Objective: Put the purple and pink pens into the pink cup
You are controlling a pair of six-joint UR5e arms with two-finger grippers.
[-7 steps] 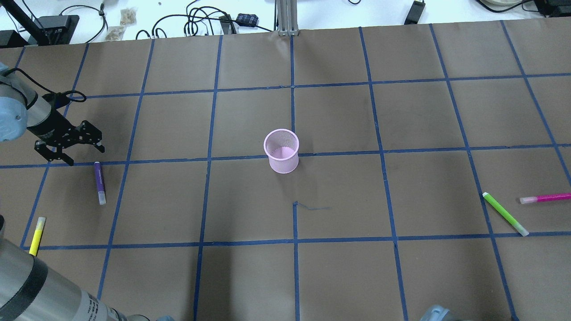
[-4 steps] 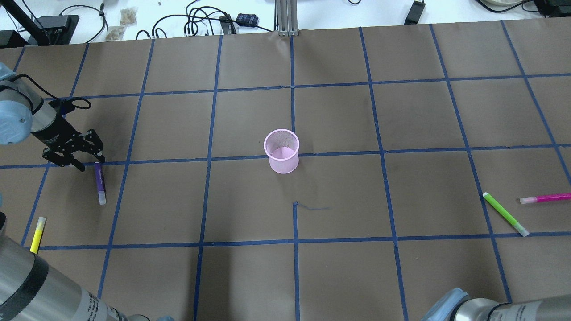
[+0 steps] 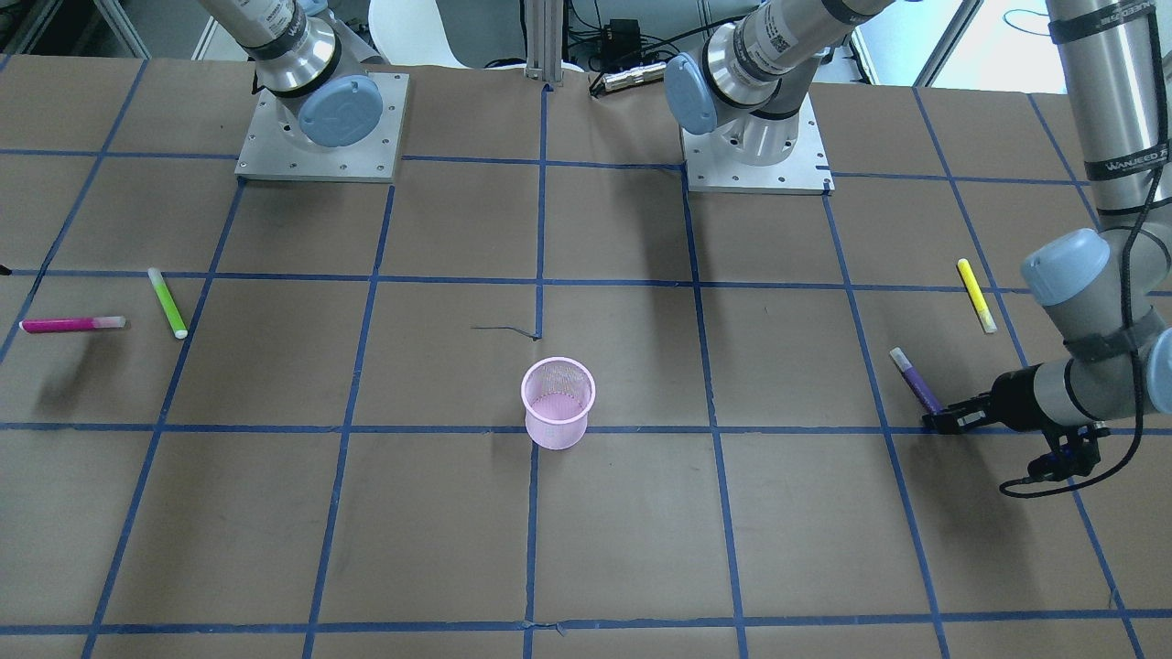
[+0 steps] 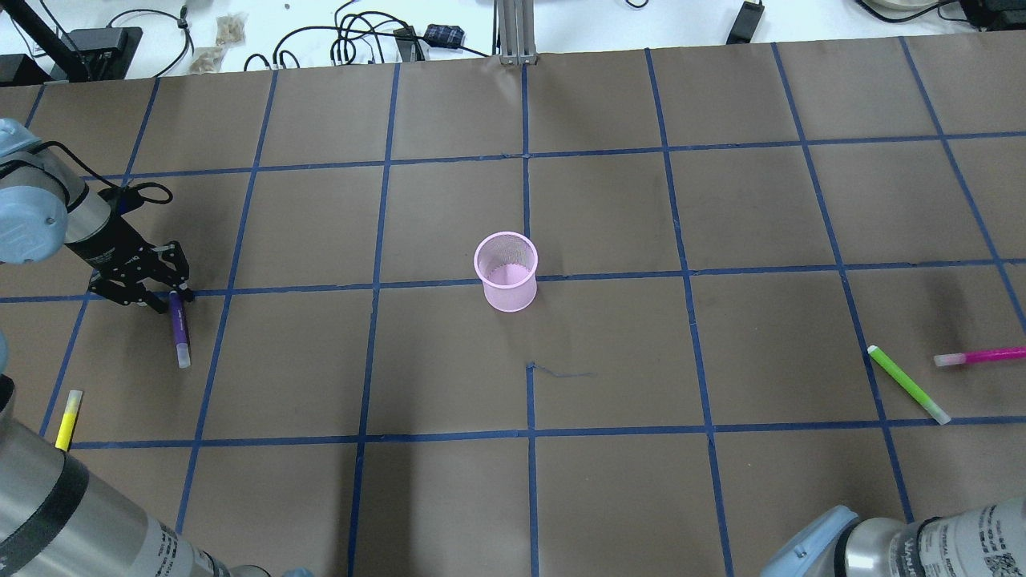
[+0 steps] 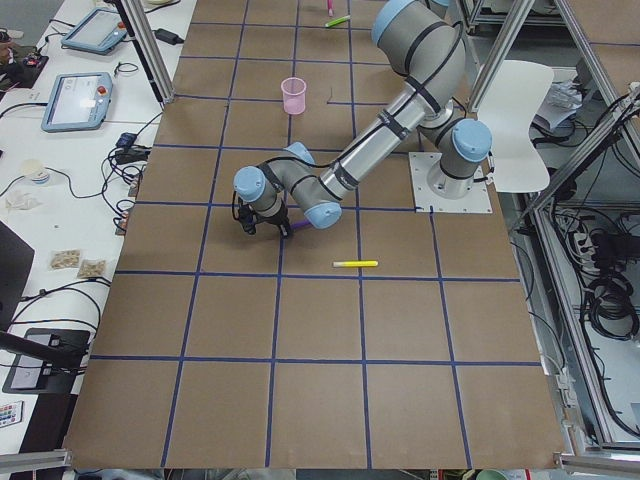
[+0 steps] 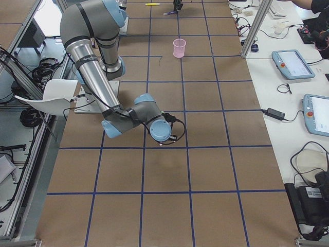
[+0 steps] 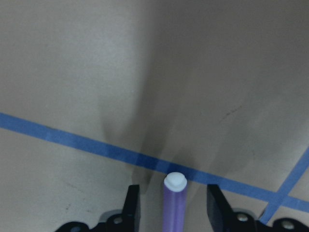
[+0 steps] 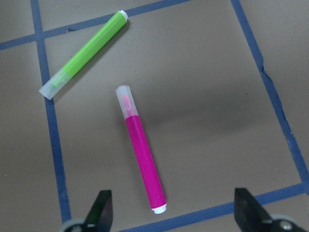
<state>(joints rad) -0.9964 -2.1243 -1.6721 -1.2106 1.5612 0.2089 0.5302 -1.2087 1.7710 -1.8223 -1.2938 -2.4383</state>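
The pink mesh cup (image 4: pixel 506 272) stands upright mid-table. The purple pen (image 4: pixel 179 330) lies flat at the left. My left gripper (image 4: pixel 168 298) is low over its far end, open. In the left wrist view the pen (image 7: pixel 175 208) lies between the two fingers (image 7: pixel 131 208) with a gap on each side. The pink pen (image 4: pixel 982 356) lies flat at the right edge. In the right wrist view my right gripper (image 8: pixel 172 195) is open wide above the pink pen (image 8: pixel 142 159), not touching it.
A green pen (image 4: pixel 908 385) lies just left of the pink pen. A yellow pen (image 4: pixel 67 421) lies near the left arm's lower link. Cables and boxes lie beyond the table's far edge (image 4: pixel 513 56).
My left gripper has moved down and toward the purple pen, and its fingers now straddle the pen's far end. The right arm has come into view at the bottom right.
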